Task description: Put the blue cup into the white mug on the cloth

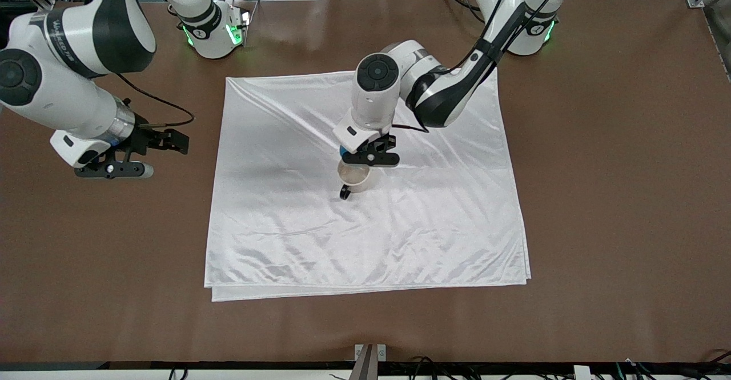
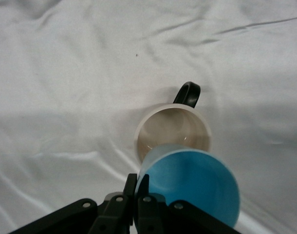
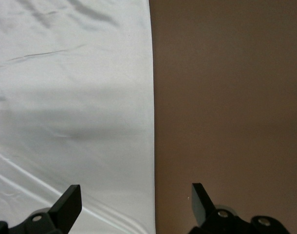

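Mid-frame, left end effector [image 2: 137,192] pinching blue cup [image 2: 194,183] rim over white mug [image 2: 172,132] on cloth [image 1: 285,226]: centre over mouth, lower straight; right end effector [image 3: 136,200] spread, moving centre-left over worktop [image 1: 599,197].

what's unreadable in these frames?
- Blue cup, front view: almost wholly covered by the left gripper; only a sliver shows.
- Cup's base and how far it sits over the white mug: the left wrist view looks down into the cup, so its height above the mug cannot be told.
- Mug in the right wrist view: cut off by the picture edge.
- Right gripper, open over the cloth edge: body cut off in the right wrist view.
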Available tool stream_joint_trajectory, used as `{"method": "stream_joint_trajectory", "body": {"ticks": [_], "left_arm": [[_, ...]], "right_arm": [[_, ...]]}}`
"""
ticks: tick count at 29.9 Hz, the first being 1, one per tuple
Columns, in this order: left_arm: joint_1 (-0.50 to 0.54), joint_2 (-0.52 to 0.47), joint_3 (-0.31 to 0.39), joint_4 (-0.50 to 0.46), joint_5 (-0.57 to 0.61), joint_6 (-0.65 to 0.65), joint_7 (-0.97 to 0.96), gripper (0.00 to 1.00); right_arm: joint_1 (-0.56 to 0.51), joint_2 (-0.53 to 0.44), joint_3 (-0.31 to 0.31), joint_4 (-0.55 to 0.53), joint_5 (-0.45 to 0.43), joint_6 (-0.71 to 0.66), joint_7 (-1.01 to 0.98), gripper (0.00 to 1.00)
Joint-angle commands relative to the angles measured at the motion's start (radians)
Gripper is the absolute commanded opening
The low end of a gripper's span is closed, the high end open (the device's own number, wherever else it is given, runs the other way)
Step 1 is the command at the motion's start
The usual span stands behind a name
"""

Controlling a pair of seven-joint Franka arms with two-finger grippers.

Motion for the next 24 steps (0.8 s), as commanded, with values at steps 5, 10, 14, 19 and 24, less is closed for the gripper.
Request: {"method": "stream_joint_trajectory", "body": {"ticks": [5,10,14,19,24], "left_arm": [[-0.016,0.043,0.013,0.014,0.046,0.029,-0.028,0.00],[-0.014,0.049,0.013,0.026,0.046,0.038,-0.028,0.00],[-0.013,0.058,0.013,0.038,0.045,0.040,-0.028,0.00],[-0.013,0.067,0.015,0.041,0.045,0.041,-0.028,0.00],[-0.013,0.067,0.025,0.043,0.043,0.051,-0.026,0.21]], "right_arm": [[-0.015,-0.012,-0.008,0.123,0.019,-0.119,-0.021,1.00],[-0.015,-0.012,-0.008,0.186,0.019,-0.179,-0.021,1.00],[-0.017,-0.012,-0.008,0.218,0.019,-0.215,-0.021,1.00],[-0.018,-0.012,-0.012,0.266,0.019,-0.273,-0.021,1.00],[-0.014,-0.012,-0.036,0.292,0.020,-0.293,-0.021,1.00]]}}
